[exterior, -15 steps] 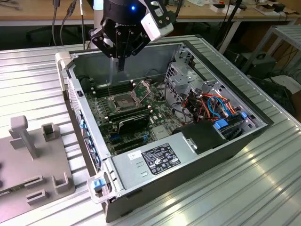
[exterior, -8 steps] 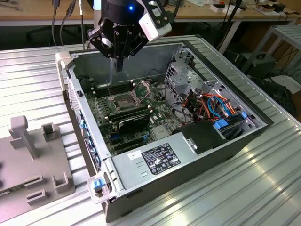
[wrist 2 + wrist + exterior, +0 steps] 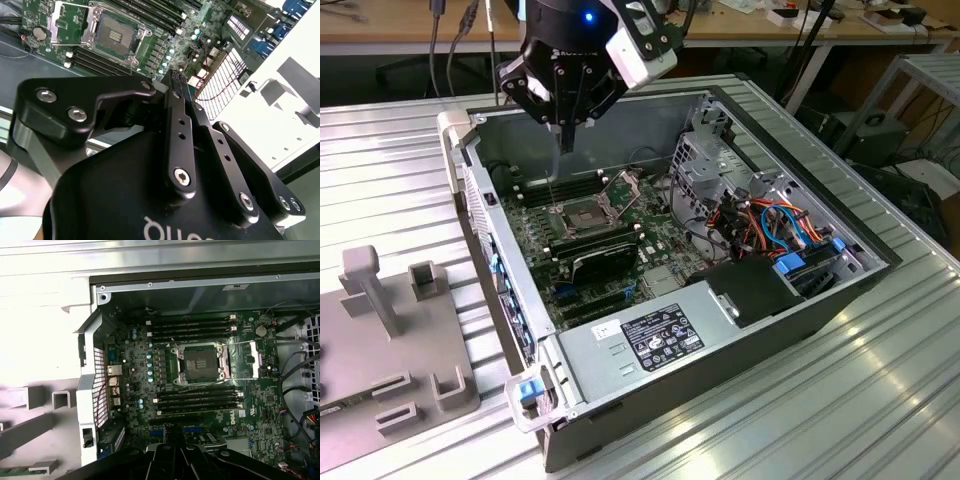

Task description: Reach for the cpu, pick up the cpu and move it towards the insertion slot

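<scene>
Hanging over the open case (image 3: 650, 120), the black gripper (image 3: 565, 140) points straight down at the green board (image 3: 660, 235). Its fingers (image 3: 176, 130) are squeezed close together in both wrist views. A small dark bit (image 3: 178, 80) sits at their tips. It may be the cpu held on its edge, but I cannot tell. The tips are up in the air near the insertion slot (image 3: 582, 215), not touching it.

White letters (image 3: 175, 229) are printed on the gripper's body, cut off by the picture's edge. A white and black sticker (image 3: 660, 338) with tiny print lies on the grey metal box (image 3: 585, 350) in the case's corner nearest the exterior camera.

The insertion slot is a square with a shiny metal frame and a dark middle. Its shiny flap (image 3: 261, 359) is swung open beside it. Long black memory slots (image 3: 192, 326) run along two sides of it. A round silver battery (image 3: 260, 331) sits by the flap. Red, blue and orange wires (image 3: 770, 225) bunch up at the case's end on the exterior view's right.

The case stands on a ribbed metal table (image 3: 880, 400). A grey plastic stand (image 3: 390, 330) with posts sits at the table's edge on the exterior view's left.
</scene>
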### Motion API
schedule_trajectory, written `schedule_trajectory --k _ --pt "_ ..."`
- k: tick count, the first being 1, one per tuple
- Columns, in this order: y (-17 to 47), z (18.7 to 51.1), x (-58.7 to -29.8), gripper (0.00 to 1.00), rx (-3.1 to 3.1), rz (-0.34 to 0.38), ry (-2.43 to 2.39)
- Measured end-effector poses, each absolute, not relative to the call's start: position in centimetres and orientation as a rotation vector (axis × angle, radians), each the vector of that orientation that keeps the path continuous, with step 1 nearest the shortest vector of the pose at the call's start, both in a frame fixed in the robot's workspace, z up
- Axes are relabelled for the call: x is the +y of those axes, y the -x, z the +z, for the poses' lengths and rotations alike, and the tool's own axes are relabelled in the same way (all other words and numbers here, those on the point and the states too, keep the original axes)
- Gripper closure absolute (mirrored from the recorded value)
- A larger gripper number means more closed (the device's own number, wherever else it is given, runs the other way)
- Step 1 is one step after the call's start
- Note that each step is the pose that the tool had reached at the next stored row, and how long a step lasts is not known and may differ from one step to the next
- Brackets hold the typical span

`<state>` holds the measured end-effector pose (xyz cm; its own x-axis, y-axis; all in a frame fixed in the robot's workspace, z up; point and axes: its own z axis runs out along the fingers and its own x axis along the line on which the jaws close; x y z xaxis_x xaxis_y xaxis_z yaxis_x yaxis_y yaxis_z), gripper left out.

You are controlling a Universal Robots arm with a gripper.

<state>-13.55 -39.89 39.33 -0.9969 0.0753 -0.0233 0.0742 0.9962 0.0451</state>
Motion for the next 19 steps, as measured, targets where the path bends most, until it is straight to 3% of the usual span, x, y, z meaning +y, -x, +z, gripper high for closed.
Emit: schedule_trajectory --k 19 --pt "15.5 39.3 -39.9 0.89 3.116 0.069 -0.117"
